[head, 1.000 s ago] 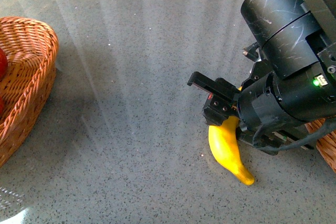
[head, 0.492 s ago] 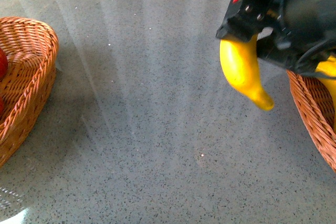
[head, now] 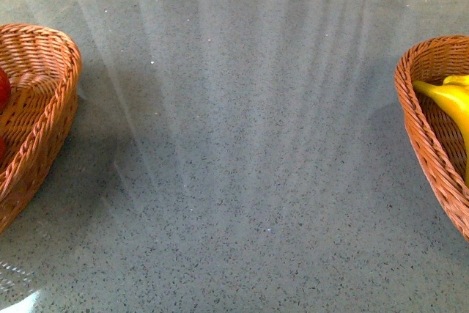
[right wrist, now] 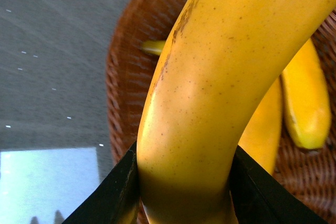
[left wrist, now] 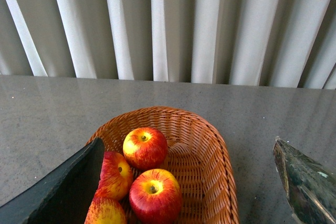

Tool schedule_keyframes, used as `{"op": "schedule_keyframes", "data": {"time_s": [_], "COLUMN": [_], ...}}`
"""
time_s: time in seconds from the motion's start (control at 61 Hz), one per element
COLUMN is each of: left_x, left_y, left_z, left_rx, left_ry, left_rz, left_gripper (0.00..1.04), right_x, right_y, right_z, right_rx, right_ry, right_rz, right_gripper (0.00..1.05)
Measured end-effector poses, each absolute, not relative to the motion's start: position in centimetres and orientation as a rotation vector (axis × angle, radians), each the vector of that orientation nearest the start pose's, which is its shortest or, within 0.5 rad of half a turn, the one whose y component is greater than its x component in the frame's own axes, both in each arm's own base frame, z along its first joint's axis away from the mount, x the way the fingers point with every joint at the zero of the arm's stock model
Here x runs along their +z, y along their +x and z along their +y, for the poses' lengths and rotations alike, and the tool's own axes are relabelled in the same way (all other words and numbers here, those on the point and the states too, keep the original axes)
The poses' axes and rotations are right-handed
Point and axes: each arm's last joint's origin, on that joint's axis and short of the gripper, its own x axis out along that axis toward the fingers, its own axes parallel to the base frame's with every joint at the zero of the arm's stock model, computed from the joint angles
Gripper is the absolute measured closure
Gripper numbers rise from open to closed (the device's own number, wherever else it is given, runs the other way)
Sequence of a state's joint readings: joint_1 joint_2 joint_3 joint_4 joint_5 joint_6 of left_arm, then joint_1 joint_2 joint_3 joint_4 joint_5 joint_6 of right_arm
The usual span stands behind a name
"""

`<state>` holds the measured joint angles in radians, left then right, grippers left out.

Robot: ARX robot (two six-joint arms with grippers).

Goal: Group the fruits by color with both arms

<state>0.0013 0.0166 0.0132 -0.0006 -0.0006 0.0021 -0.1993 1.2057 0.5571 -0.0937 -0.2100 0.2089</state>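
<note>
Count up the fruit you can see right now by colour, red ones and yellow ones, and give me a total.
Red apples with yellow streaks, in the woven orange basket: 4
Long glossy yellow bananas: 3, one clamped in the right gripper above the other wicker basket, that held banana, and two lying inside
Total: 7 fruits
</note>
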Motion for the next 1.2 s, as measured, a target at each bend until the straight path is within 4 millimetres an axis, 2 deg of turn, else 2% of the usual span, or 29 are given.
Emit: {"op": "schedule_keyframes", "data": {"time_s": [0.164, 0.344, 0.557, 0.984, 1.049, 1.131, 1.197], "left_x": [16.7, 16.7, 16.7, 16.7, 16.7, 16.7, 16.7], "left_y": [9.8, 9.8, 9.8, 9.8, 9.8, 9.8, 9.8], "left_z": [0.0, 0.0, 0.0, 0.0, 0.0, 0.0, 0.0], "left_rx": [0.002, 0.002, 0.002, 0.002, 0.002, 0.002, 0.002], "left_ry": [0.002, 0.002, 0.002, 0.002, 0.002, 0.002, 0.002], "left_rz": [0.004, 0.004, 0.004, 0.004, 0.004, 0.004, 0.004], "left_gripper": [0.09, 0.09, 0.09, 0.09, 0.09, 0.09, 0.09], "right_x": [16.5, 15.4, 16.0, 15.9, 14.7, 13.8, 15.6], "right_y": [22.8, 23.8, 24.0, 23.9, 23.9, 22.3, 20.9], "right_z": [-5.2, -5.3, -5.0, -5.0, -4.8, -3.9, -3.1], "right_rx": [-0.072, 0.002, 0.068, 0.068, 0.007, -0.013, -0.002], "right_ry": [0.333, 0.279, 0.236, 0.222, 0.138, 0.069, 0.019], "right_rz": [0.783, 0.781, 0.723, 0.698, 0.518, 0.296, 0.064], "right_gripper": [0.67, 0.4, 0.08, 0.1, 0.19, 0.33, 0.49]}}
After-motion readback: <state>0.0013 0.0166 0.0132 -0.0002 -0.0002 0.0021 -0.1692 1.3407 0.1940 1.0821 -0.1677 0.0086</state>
